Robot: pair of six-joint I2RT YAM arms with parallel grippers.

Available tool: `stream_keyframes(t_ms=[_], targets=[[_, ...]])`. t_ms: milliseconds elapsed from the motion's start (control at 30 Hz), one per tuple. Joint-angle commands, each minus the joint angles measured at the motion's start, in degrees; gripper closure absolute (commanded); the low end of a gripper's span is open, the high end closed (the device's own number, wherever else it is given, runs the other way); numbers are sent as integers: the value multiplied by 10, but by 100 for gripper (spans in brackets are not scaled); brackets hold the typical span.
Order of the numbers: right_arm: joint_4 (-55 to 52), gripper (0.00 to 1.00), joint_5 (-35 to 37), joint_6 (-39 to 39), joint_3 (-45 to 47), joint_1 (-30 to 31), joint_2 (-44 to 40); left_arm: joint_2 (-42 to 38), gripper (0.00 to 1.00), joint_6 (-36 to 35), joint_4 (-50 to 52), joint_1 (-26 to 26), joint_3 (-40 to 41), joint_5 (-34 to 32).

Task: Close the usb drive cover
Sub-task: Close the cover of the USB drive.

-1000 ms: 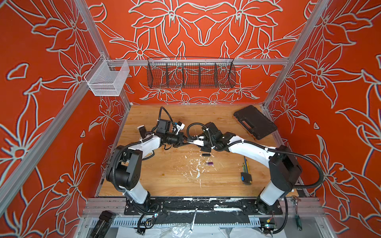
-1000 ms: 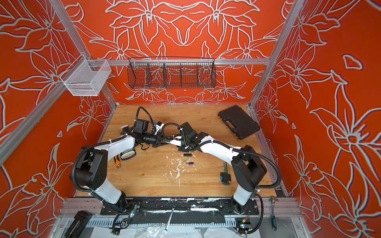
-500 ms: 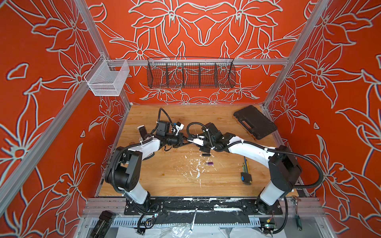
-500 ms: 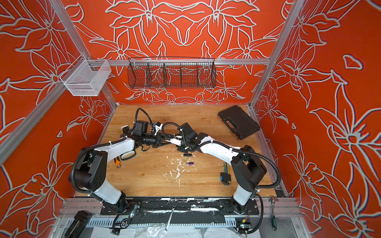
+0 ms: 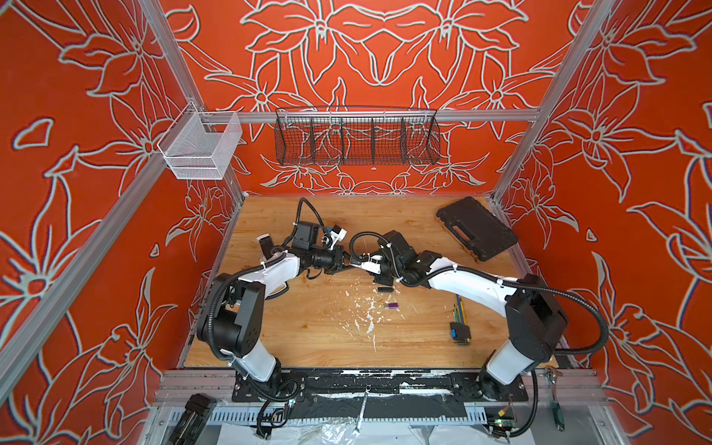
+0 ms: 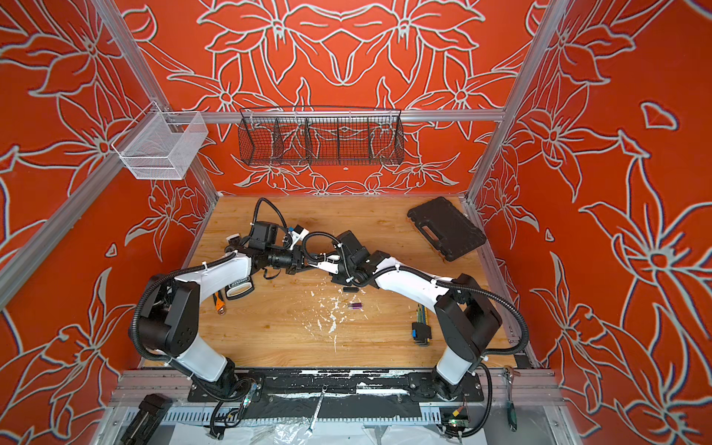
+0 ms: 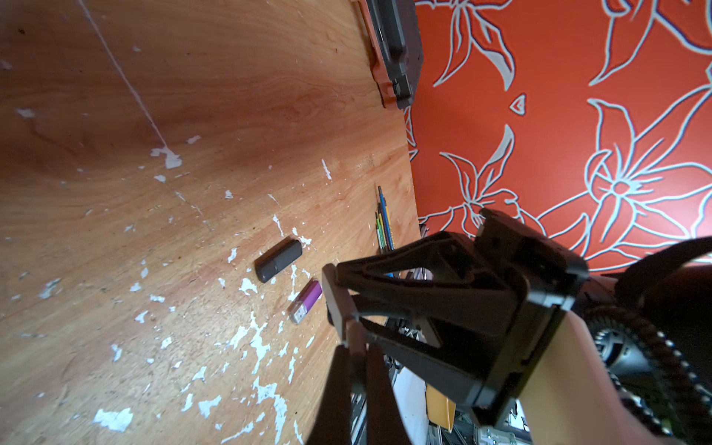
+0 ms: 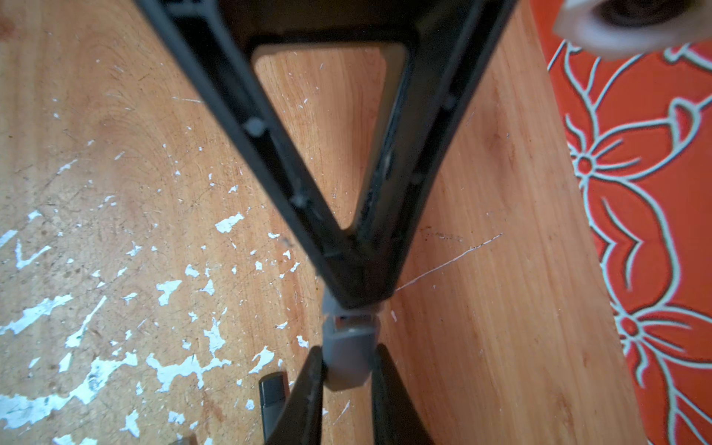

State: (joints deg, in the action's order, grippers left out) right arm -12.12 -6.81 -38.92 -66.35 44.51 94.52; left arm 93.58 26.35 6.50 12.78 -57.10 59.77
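**Arm position.** Both arms meet tip to tip above the middle of the wooden table (image 5: pixel 308 335).

**Right gripper.** The right gripper (image 8: pixel 348 354) is clamped on the grey USB drive (image 8: pixel 348 368), with one finger on each side of its body. The drive is held off the table. Its visible face is blurred, so any print on it cannot be read.

**Left gripper.** The drive's metal connector (image 8: pixel 346 320) shows in a narrow gap and points at the left gripper (image 8: pixel 354 296). That gripper's jaws are closed on the drive's small grey cover, with the tip at the connector end.

**Items on the table.**
- A dark grey USB stick (image 7: pixel 278 259) lies below the grippers.
- A purple USB stick (image 7: pixel 306 301) with a clear cap lies near the dark grey stick, not touching it.
- A hex key set (image 5: pixel 459 325) lies near the right arm.
- A closed black tool case (image 5: pixel 477 229) sits at the far right corner.
- A tape measure (image 6: pixel 239 286) lies under the left forearm. Its label is too small to read.
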Motion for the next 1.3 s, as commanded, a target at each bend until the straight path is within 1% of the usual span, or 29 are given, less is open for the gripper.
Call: stream_keyframes(t_ms=[0,167,367,533,633,733,833,933,1100,1167,1267], targets=[[101,91,-91,-36,-9,45,-24,21,100,-42,29,23,-23,21],[92,92,-64,-32,-13,44,-21,11,100,-65,58,23,-18,-6],[49,93,-56,-26,-34,44,-11,-14,100,-77,68,23,0,-60],[16,94,-56,-9,-61,44,5,-32,100,-54,39,24,21,-90],[7,94,-51,4,-72,44,14,-45,100,-31,10,25,39,-103],[3,95,-41,17,-79,45,22,-50,100,-17,2,28,50,-119],[-13,95,-45,25,-91,45,27,-50,100,-4,-10,28,59,-124],[7,96,-56,36,-81,46,23,-44,100,8,-23,29,62,-120],[8,96,-44,52,-85,47,22,-48,100,-9,1,31,59,-138],[15,96,-46,47,-80,46,16,-52,100,-17,11,31,63,-151],[21,96,-57,37,-77,47,9,-50,100,-17,7,32,70,-147]])
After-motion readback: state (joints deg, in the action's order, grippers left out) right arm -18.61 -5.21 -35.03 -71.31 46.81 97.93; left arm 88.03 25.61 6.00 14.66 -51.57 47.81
